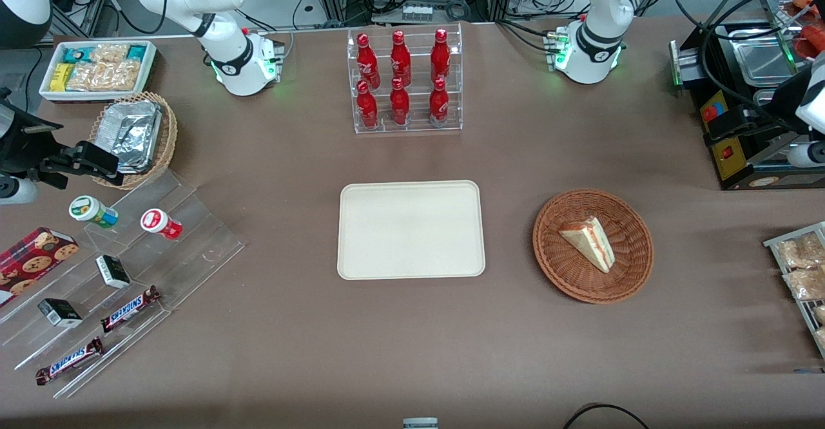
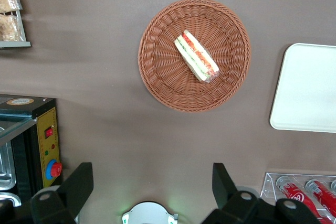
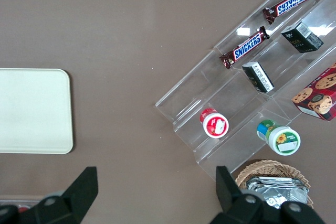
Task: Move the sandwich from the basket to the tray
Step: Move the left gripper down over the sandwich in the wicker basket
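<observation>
The sandwich (image 1: 590, 242) (image 2: 197, 56), a pale wedge with red and green layers on its cut side, lies in the round reddish-brown wicker basket (image 1: 548, 255) (image 2: 157, 77). The cream tray (image 1: 410, 229) (image 2: 310, 87) (image 3: 31, 111) lies flat beside the basket, toward the parked arm's end, with nothing on it. My left gripper (image 2: 152, 182) hangs high above the table between the arm's base and the basket. Its two dark fingers (image 2: 79, 184) stand wide apart and open, with bare tablecloth and the arm's white base showing between them.
A clear rack of red bottles (image 1: 403, 81) (image 2: 310, 192) stands farther from the front camera than the tray. A black machine with a red button (image 1: 735, 139) (image 2: 50, 169) and a rack of snack packets (image 1: 799, 268) sit at the working arm's end. Acrylic steps with snacks (image 1: 116, 274) lie at the parked arm's end.
</observation>
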Tool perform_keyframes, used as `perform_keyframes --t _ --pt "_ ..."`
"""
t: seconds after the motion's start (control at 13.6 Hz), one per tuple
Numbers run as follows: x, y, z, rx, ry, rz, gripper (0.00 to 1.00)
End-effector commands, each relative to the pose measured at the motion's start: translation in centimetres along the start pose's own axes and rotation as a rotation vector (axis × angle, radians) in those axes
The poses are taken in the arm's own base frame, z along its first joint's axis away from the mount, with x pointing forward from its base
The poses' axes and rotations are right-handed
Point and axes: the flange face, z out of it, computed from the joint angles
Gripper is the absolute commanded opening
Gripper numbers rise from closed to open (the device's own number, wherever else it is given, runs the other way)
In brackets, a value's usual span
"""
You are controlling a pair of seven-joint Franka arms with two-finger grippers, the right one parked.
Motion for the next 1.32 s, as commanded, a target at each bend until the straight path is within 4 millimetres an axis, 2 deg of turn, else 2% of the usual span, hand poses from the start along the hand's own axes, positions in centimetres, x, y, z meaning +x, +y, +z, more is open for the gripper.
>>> perform_keyframes --t 0.0,0.22,0.37,0.51,0.59,0.73,0.95,1.1,1.25 --pt "-0.2 0.1 -0.7 0.010 0.009 0.013 1.00" --pt "0.5 -0.2 0.2 0.039 0.003 0.003 1.00" --pt "2.1 -0.5 2.1 0.045 -0.004 -0.019 1.00" --pt "4.1 -0.8 6.0 0.060 -0.058 -0.061 1.00" --pt "4.9 -1.0 8.5 0.061 -0.048 -0.175 1.00" --pt "5.7 -0.5 12.4 0.062 -0.023 -0.394 1.00" --pt "6.4 0.2 18.0 0.025 0.034 -0.565 1.00" --pt "7.3 2.1 21.6 0.007 0.068 -0.632 1.00" --pt "8.5 4.9 24.5 -0.007 0.087 -0.728 1.00"
